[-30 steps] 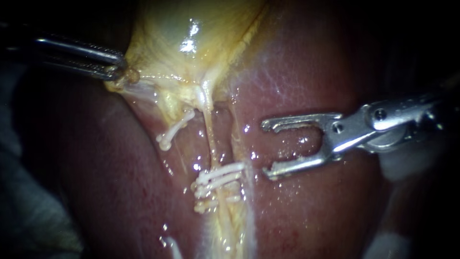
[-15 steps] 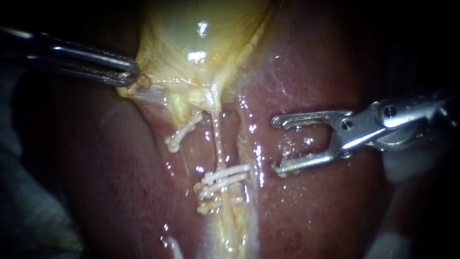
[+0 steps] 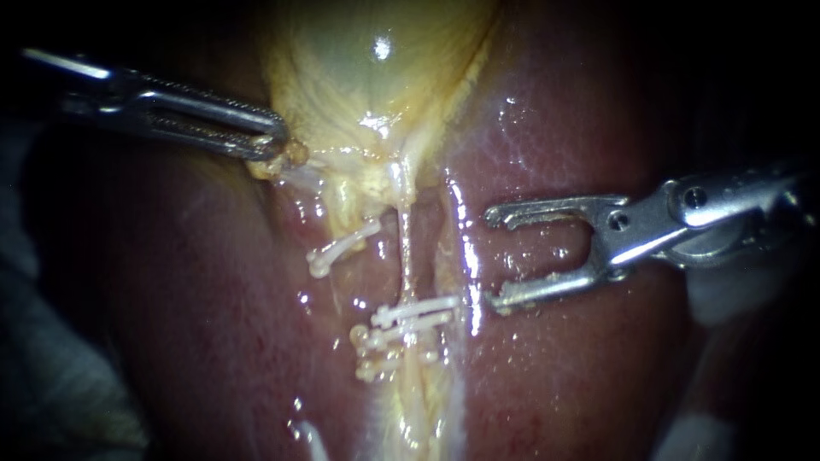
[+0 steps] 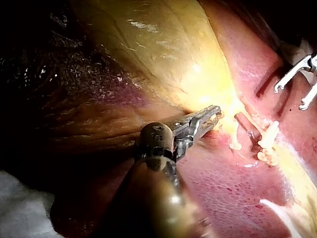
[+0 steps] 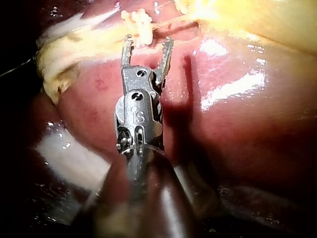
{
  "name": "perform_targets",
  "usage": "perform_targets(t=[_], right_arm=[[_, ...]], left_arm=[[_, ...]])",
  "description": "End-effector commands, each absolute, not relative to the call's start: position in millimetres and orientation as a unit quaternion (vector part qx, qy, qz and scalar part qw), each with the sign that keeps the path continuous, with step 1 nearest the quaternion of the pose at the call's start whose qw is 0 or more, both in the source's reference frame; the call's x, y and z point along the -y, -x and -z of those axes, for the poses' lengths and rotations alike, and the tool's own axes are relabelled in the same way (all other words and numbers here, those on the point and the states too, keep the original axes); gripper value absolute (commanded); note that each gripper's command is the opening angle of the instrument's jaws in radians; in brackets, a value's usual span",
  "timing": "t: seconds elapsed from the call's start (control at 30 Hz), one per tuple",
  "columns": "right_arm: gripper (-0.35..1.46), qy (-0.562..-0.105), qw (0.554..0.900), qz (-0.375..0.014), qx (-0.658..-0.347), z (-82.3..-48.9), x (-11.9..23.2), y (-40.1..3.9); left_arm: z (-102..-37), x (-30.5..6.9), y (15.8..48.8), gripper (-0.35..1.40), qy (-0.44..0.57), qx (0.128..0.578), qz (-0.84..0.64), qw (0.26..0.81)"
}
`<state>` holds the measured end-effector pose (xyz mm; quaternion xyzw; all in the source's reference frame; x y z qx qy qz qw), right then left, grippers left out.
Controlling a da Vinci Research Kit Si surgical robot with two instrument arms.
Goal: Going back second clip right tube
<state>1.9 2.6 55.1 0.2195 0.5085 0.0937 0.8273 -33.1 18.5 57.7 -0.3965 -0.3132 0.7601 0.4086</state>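
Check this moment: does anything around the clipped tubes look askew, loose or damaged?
No damage or spill shows. One clip sits slanted, apart from the stacked clips across the tube. A small white piece lies alone on the liver; what it is I cannot tell.

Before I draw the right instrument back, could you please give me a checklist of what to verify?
1. Right instrument pincer open and empty: ok.
2. Its lower tip clear of the clips: cannot tell, they lie very close.
3. Clips sit across the right tube: ok.
4. Left instrument pincer shut on the gallbladder edge: ok.
5. No bleeding on the liver nearby: ok.
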Motion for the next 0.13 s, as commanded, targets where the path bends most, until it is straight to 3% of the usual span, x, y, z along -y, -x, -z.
perform_targets(t=[0.03,0.13], right_arm=[[0.50,-0.220,0.827,-0.094,-0.509,-55.1,-2.6,-1.9],[0.50,-0.220,0.827,-0.094,-0.509,-55.1,-2.6,-1.9]], left_arm=[[-57.7,-18.5,33.1,-0.35,0.397,0.314,-0.760,0.408],[-57.7,-18.5,33.1,-0.35,0.397,0.314,-0.760,0.408]])
